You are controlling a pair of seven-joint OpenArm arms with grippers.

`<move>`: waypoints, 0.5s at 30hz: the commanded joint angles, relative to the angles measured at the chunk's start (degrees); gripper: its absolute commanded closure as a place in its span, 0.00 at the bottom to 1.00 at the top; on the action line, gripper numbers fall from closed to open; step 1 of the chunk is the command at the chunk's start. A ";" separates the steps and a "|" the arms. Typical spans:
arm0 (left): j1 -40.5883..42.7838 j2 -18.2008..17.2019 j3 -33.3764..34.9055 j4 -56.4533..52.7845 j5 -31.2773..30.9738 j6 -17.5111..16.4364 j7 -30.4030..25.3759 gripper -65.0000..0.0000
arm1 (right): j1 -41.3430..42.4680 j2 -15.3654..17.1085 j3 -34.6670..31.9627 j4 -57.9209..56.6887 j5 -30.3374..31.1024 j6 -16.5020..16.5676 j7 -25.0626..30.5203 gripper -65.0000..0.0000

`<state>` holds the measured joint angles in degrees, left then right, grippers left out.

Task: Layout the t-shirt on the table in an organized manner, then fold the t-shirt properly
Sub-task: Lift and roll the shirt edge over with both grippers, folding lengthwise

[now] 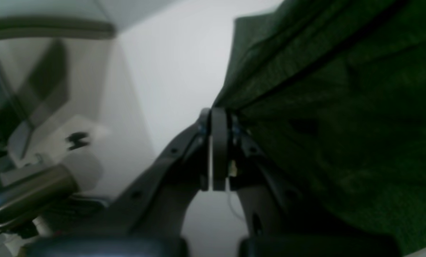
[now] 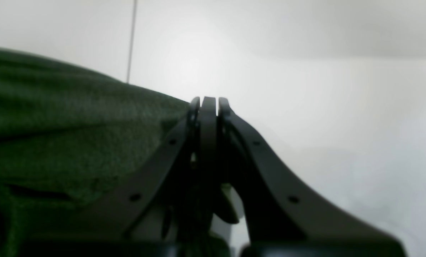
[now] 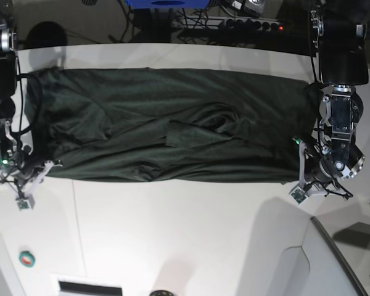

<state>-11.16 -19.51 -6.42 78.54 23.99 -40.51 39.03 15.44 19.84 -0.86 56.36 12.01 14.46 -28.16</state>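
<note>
While both arms sit at opposite ends of the garment, the dark green t-shirt (image 3: 172, 126) lies stretched into a long band across the far half of the white table (image 3: 185, 234), its near edge running almost straight from one gripper to the other. That tautness looks deliberate: pulling from both ends flattens the cloth so a clean fold can follow. The left gripper (image 1: 218, 117) (on the right side of the base view) has its jaws pressed together on the shirt's edge, and the left wrist view shows fabric fanning out from the pinch in tight radiating creases, which suggests it is under tension. The right gripper (image 2: 208, 103) is likewise closed, with green cloth bunched against its left side; whether fabric is truly caught between the tips is hard to tell from the wrist view, though in the base view it sits right at the near left corner of the shirt. Some wrinkles and an overlapped flap remain near the middle of the shirt, so the layout seems only partly tidy. A thin dark seam line (image 2: 130, 39) crosses the tabletop beyond the cloth.
</note>
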 commanded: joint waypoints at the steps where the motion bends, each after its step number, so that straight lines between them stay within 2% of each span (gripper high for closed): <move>1: -0.23 -0.84 -0.84 1.59 0.32 0.51 -0.12 1.00 | 0.78 1.31 1.52 2.15 0.08 0.09 1.22 1.00; 7: 4.43 1.00 -5.85 8.45 0.32 0.51 -0.12 1.00 | -5.11 0.87 8.20 10.85 0.08 7.04 1.13 1.00; 15: 15.51 1.71 -6.64 18.73 0.32 0.51 -0.12 1.00 | -14.61 0.16 8.82 21.14 0.17 7.83 -0.28 1.00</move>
<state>5.63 -17.23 -12.75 96.12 24.16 -40.56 39.75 -0.56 18.81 7.51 76.49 11.97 22.33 -29.71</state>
